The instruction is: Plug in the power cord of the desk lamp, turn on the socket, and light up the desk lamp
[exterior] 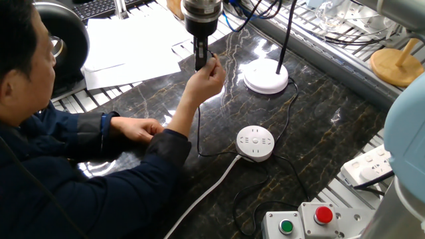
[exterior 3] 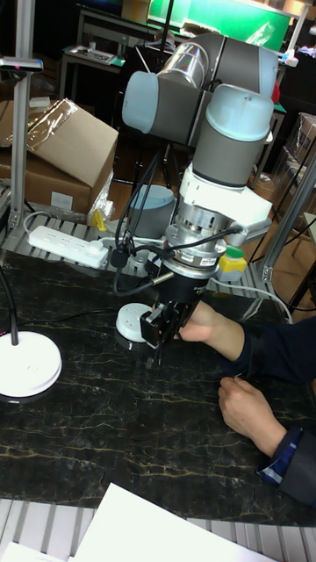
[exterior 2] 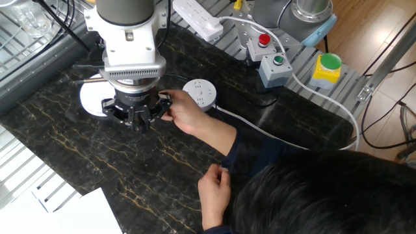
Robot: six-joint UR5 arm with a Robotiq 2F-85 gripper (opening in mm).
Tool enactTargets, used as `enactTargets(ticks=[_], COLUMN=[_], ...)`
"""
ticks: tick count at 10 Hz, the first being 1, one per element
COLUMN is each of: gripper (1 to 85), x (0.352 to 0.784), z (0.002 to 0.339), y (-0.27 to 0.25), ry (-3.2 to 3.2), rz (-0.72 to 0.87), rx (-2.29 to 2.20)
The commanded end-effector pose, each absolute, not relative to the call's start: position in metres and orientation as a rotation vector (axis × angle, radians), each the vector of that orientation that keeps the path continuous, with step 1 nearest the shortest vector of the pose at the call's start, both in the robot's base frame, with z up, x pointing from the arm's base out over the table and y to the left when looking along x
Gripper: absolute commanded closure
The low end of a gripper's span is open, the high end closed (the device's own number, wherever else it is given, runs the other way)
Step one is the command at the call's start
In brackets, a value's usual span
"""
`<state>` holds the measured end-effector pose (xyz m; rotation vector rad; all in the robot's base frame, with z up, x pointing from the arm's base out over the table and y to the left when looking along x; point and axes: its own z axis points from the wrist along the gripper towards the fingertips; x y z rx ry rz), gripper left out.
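My gripper [exterior: 200,61] [exterior 2: 136,121] [exterior 3: 156,337] hangs above the dark marble table, its fingers close together on the small black plug of the power cord. A person's hand [exterior: 207,76] [exterior 2: 185,116] holds the cord beside my gripper. The thin black power cord [exterior: 198,133] drops from the hand to the table and runs off toward the desk lamp. The round white socket [exterior: 255,143] [exterior 2: 199,91] [exterior 3: 132,323] lies flat on the table with its thick white cable [exterior: 212,189]. The desk lamp's white disc base [exterior: 265,77] [exterior 3: 26,364] carries a black stem [exterior: 285,33].
The person sits at the table's near left, the other hand [exterior: 139,129] resting on it. White papers [exterior: 126,46] lie at the back left. Two button boxes, one red [exterior: 323,216] and one green [exterior: 285,226], sit at the front right. A white power strip [exterior 2: 198,17] [exterior 3: 66,246] lies off the marble.
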<state>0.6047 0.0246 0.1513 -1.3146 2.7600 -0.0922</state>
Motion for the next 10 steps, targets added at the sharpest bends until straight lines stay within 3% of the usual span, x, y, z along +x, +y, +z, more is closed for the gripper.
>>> enactTargets(ticks=[1, 5, 6, 8, 10], gripper=[53.0, 60.3, 65.0, 83.7, 84.3], x=[0.600, 0.601, 0.602, 0.605, 0.604], z=[0.150, 0.150, 0.150, 0.151, 0.153], y=[0.027, 0.030, 0.030, 0.037, 0.042], ry=[2.763, 2.767, 2.770, 2.776, 2.784], rz=[-0.061, -0.050, -0.051, -0.022, 0.009], rx=[-1.312, -1.284, -1.270, -1.202, -1.181])
